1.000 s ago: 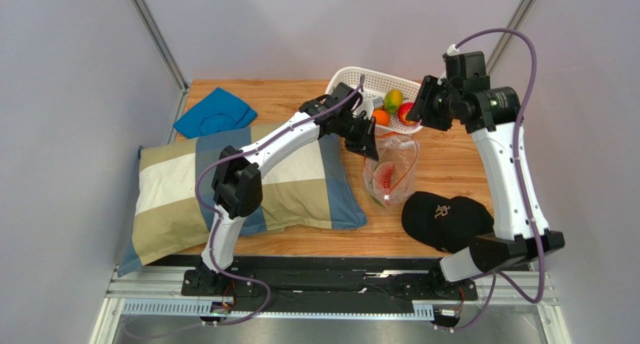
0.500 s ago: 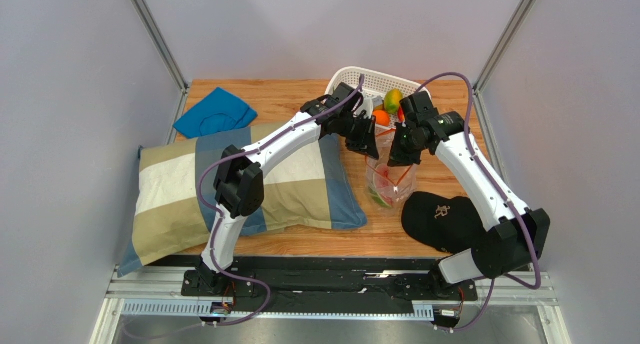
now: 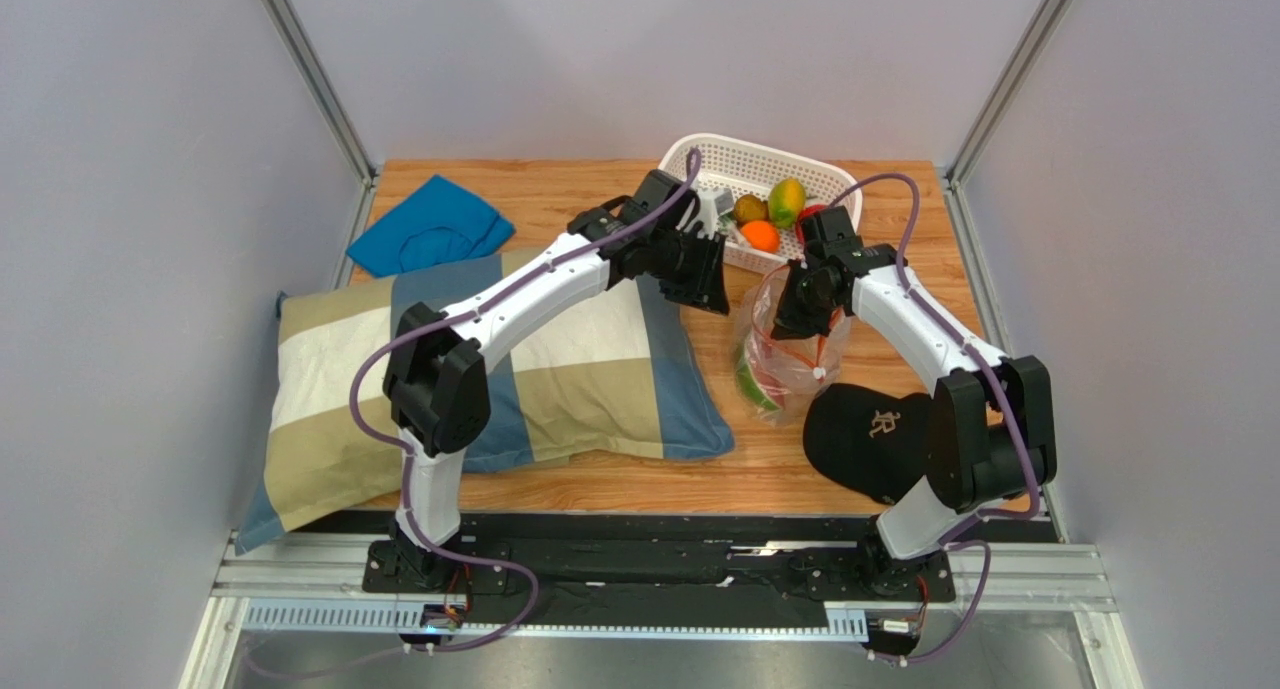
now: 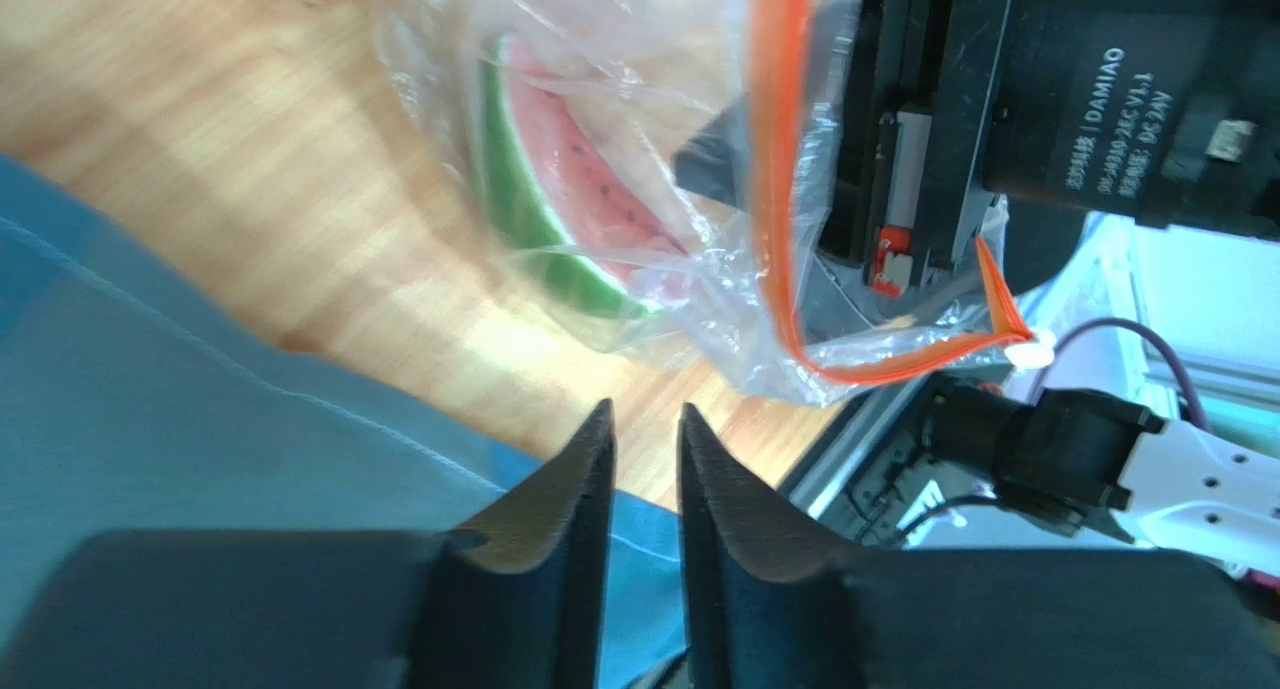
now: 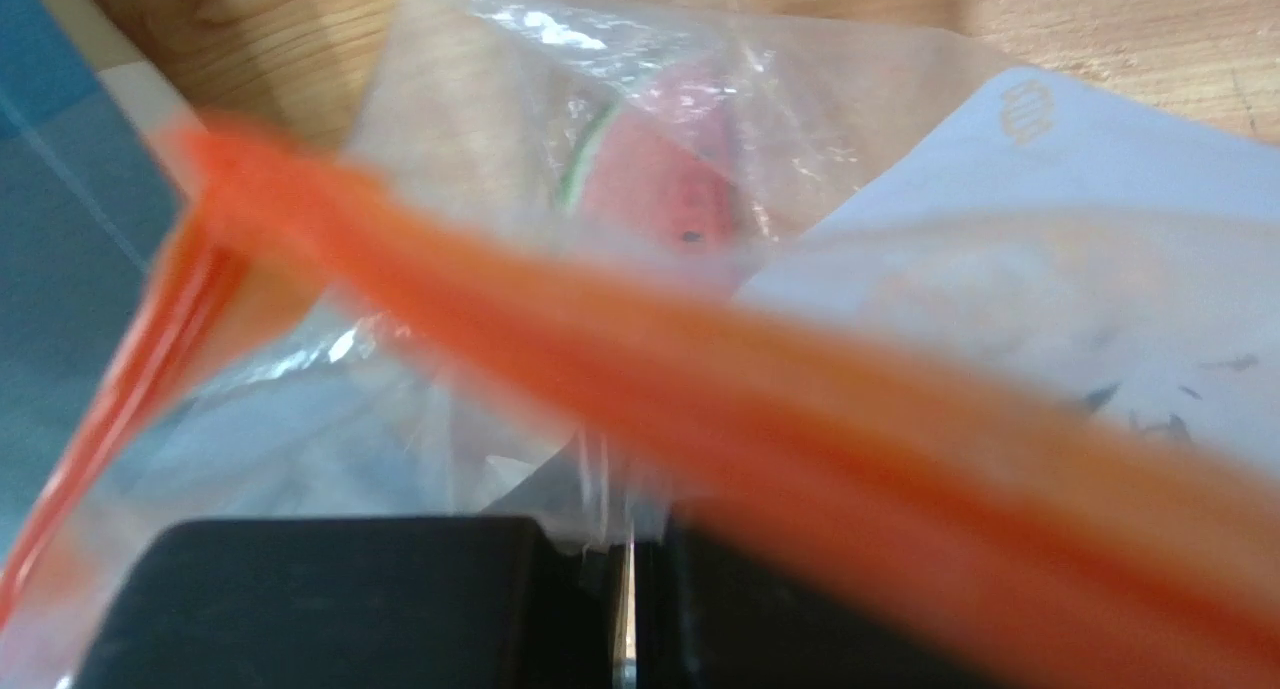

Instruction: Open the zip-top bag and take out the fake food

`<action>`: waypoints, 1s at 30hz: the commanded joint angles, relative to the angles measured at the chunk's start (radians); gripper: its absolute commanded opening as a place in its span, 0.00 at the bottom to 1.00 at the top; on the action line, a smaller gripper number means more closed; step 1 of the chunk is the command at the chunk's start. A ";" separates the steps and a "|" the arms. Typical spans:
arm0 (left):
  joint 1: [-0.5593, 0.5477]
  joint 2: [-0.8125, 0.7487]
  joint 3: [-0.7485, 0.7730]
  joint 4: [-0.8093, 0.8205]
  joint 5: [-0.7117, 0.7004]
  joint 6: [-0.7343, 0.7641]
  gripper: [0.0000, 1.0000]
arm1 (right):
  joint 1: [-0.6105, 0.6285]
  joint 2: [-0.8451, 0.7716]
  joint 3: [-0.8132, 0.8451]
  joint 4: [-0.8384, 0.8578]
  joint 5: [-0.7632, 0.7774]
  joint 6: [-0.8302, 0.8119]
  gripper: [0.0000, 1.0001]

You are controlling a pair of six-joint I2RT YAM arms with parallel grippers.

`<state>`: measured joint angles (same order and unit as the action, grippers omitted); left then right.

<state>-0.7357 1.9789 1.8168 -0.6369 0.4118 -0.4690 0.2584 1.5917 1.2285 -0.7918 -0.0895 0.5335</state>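
So the thing that matters here: the zip-top bag (image 3: 781,359) sits on the table (image 3: 601,194) between the basket (image 3: 706,157) and the cap (image 3: 879,434). Its long axis runs roughly 12 to 6 in the top view, with the mouth at the 12 end, toward the basket. The fake watermelon slice (image 4: 564,217) is inside it, down at the 6 end.

The right gripper (image 5: 628,569) is already on the bag. Its fingers are closed tight, and it looks like the clear film just under the orange zip strip (image 4: 774,194) is pinched between them. That arm is folded up with its elbow by the cap, and its forearm angles toward 11.

The left gripper (image 4: 643,419) is the free one. There's only a narrow slot between its fingers and nothing in it. It hangs over the corner of the pillow (image 3: 346,374), close to the bag but not touching. From there the bag lies at about 4 o'clock in the top view. In its own camera the bag is at 12 to 1, with the zip strip running top to bottom. That arm stretches across the pillow toward 1.

My guess is the left one has to swing toward 4 and grab the opposite lip, so the mouth can be spread.
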 commanded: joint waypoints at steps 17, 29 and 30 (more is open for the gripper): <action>-0.044 0.294 0.168 -0.023 -0.036 0.007 0.19 | -0.116 -0.029 -0.044 0.164 -0.136 -0.043 0.10; -0.070 0.334 0.150 -0.018 -0.079 0.000 0.18 | -0.035 -0.027 -0.080 0.243 -0.020 0.220 0.00; -0.070 0.336 0.147 -0.015 -0.080 0.000 0.18 | -0.021 -0.021 -0.081 0.238 0.000 0.185 0.00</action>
<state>-0.8028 2.3127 1.9556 -0.6624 0.3470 -0.4686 0.2012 1.5978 1.1584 -0.6094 -0.1696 0.6720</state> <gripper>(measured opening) 0.180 0.006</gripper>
